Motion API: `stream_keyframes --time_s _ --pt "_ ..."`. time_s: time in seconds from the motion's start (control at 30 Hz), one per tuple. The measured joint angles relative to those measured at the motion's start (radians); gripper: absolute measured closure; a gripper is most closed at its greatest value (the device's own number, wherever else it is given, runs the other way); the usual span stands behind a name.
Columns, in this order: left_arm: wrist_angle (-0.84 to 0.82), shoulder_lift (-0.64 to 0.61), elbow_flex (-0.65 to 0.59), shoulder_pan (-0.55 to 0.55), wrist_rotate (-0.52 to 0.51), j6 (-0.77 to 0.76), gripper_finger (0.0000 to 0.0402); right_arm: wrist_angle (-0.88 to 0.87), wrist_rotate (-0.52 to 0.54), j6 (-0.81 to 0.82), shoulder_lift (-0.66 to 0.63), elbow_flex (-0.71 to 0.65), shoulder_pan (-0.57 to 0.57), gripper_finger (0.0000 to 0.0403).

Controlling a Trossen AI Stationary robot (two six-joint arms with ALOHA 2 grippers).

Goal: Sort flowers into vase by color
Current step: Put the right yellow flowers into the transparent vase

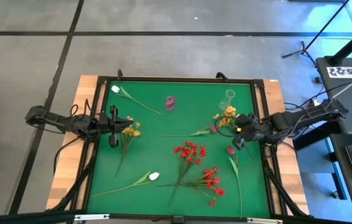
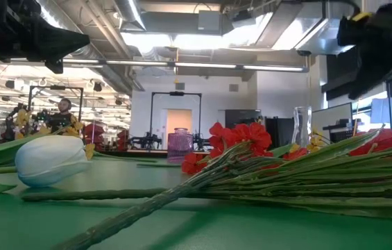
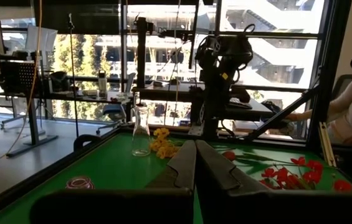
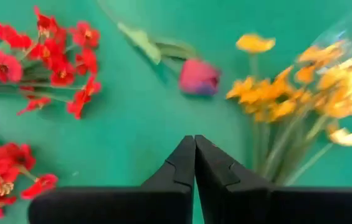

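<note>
Flowers lie flat on the green mat (image 1: pixel 163 137). There are white tulips (image 1: pixel 116 89) (image 1: pixel 154 177), yellow-orange sprays (image 1: pixel 131 130) (image 1: pixel 227 116), dark pink tulips (image 1: pixel 212 129) (image 1: pixel 230 150) and red sprays (image 1: pixel 190 152) (image 1: pixel 212 180). A pink vase (image 1: pixel 171 102) and a clear glass vase (image 1: pixel 230 96) stand at the far side. My right gripper (image 4: pixel 195 146) hangs shut above the mat, tipped down, between the right yellow spray (image 4: pixel 294 93) and a dark pink tulip (image 4: pixel 199 77). My left gripper (image 3: pixel 195 149) waits shut at the left edge, pointing level across the table.
A black frame (image 1: pixel 176 79) rims the mat. In the low view, a white tulip (image 2: pixel 50 161) and red spray stems (image 2: pixel 265 173) lie close to the near edge. A person's arm (image 3: pixel 350 112) shows beyond the table's right side. Bare mat lies between the vases.
</note>
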Motion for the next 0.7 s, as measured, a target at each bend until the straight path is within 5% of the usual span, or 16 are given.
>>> stream_keyframes --time_s 0.4,0.7 --pt "0.000 0.000 0.000 0.000 0.000 0.000 0.0401 -0.076 -0.021 0.200 0.019 -0.133 -0.001 0.0196" --pt "0.000 0.000 0.000 0.000 0.000 0.000 0.0401 -0.129 -0.022 0.310 0.030 -0.134 -0.001 0.0173"
